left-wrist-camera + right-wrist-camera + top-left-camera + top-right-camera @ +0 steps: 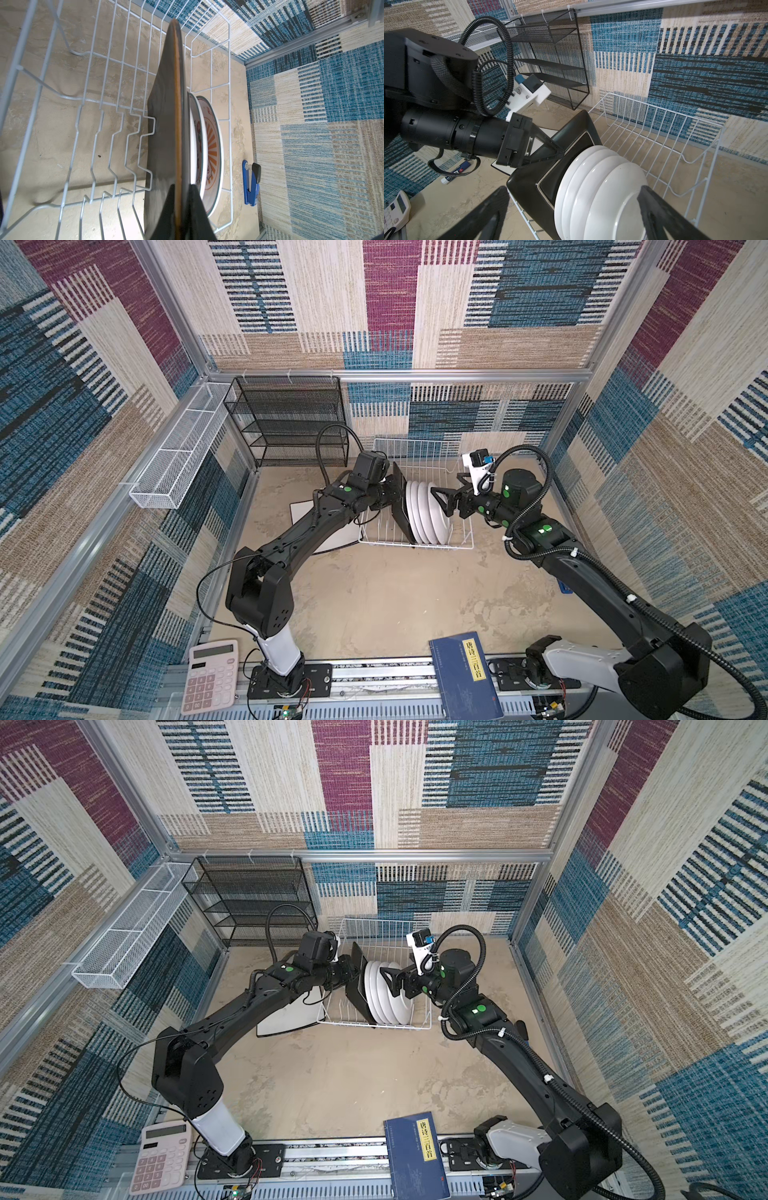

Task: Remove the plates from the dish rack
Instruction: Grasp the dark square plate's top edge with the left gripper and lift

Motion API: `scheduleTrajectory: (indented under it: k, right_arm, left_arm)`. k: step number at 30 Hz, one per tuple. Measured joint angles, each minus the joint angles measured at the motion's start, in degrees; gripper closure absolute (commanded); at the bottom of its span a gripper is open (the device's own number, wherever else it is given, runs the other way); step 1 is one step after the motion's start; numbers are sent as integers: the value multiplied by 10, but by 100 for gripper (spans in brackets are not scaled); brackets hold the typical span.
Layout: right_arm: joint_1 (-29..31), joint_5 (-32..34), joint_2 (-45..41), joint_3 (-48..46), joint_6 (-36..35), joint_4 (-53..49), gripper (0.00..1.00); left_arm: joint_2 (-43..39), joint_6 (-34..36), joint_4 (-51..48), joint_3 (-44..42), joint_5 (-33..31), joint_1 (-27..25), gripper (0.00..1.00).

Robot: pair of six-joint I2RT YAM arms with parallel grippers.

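1. On edge in the dish rack (419, 546) (374, 1026) (675, 124): black square plate (401, 506) (356, 988) (166, 124) (529, 187), faces toward the two arms; four round white plates (428, 510) (386, 996) (602, 187) lined up just beside, right-arm side.
2. Left gripper (390, 494) (560, 152) pinched tight on the black plate's upper edge; right gripper (439, 502) (389, 982) spread wide right by the outermost round plate, gripping nothing.
3. Rack open on the plate's left-arm side; white square plate (302, 510) (286, 1020) flat on the tabletop (395, 593) just outside that rim.
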Motion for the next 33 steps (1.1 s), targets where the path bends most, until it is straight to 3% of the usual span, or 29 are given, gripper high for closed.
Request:
scheduleTrajectory:
  k: [33]
  right_arm:
    - [-1,-6,8,27,25,-19,1]
  left_arm:
    - [-76,104,-68,46,-64,5,100]
